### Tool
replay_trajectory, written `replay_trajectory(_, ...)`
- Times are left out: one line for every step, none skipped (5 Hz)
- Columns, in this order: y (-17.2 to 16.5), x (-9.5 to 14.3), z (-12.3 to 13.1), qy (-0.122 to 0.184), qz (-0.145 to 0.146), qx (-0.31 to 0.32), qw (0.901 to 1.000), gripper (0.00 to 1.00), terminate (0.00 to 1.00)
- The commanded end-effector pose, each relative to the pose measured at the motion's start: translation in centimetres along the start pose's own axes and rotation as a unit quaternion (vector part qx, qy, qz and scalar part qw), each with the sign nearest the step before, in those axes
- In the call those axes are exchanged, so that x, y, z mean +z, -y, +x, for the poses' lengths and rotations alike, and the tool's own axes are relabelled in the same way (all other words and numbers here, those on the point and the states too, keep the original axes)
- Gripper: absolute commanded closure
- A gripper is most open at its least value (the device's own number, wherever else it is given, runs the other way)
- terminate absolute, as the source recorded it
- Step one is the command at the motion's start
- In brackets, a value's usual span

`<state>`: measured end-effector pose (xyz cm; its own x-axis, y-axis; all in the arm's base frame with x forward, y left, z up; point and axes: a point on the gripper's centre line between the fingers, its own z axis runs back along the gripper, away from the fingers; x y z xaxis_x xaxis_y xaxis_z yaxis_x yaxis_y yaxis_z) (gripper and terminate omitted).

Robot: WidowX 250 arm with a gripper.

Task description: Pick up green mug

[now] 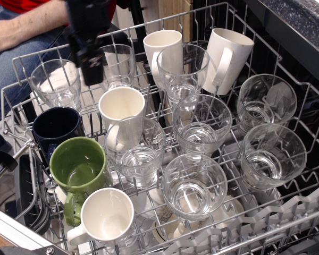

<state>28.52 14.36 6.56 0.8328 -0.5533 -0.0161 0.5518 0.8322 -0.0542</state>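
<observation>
While I watch the feed, the nearest thing in the wire dish rack (287, 223) is a white mug (107, 217) at the front edge, well below and a little right of my gripper (90, 66). Touching that mug's rim from behind is the green mug (78, 167), upright, mouth open to the camera, its thick handle pointing toward the front and pressed beside the white mug. It sits far below the gripper, almost straight under it in the picture, and nothing is holding it. Just behind it, between it and the gripper, stands a dark navy mug (55, 127), also upright. To the right of the green mug is a clear glass tumbler (136, 151), and behind that a cream mug (122, 109), below and right of the gripper. More tumblers (194, 186) fill the rack's middle and right side, well apart from the gripper.

My gripper hangs above the rack's back left part, motion-blurred and dark; I cannot tell whether its jaws are parted or closed, and I see nothing in it. A glass (56, 83) stands just left of it and another glass (117, 64) just right of it. Farther right along the back row lean two tall white mugs (162, 48). Beyond the rack's back left corner I see a person's forearm (21, 26).
</observation>
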Motion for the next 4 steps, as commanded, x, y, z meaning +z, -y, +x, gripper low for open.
replay_trajectory(-1.9, -2.0, -1.3, -0.023, 0.01, -0.054, 0.9982, 0.0, 0.0)
replay_trajectory(-1.7, -4.0, -1.7, -0.036, 0.0, -0.062, 0.9974, 0.0, 0.0)
replay_trajectory(-1.3, -5.9, -2.2, -0.042, 0.001, -0.08, 0.9959, 0.0, 0.0)
replay_trajectory(-0.6, -7.4, -2.7, -0.055, 0.005, -0.09, 0.9944, 0.0, 0.0)
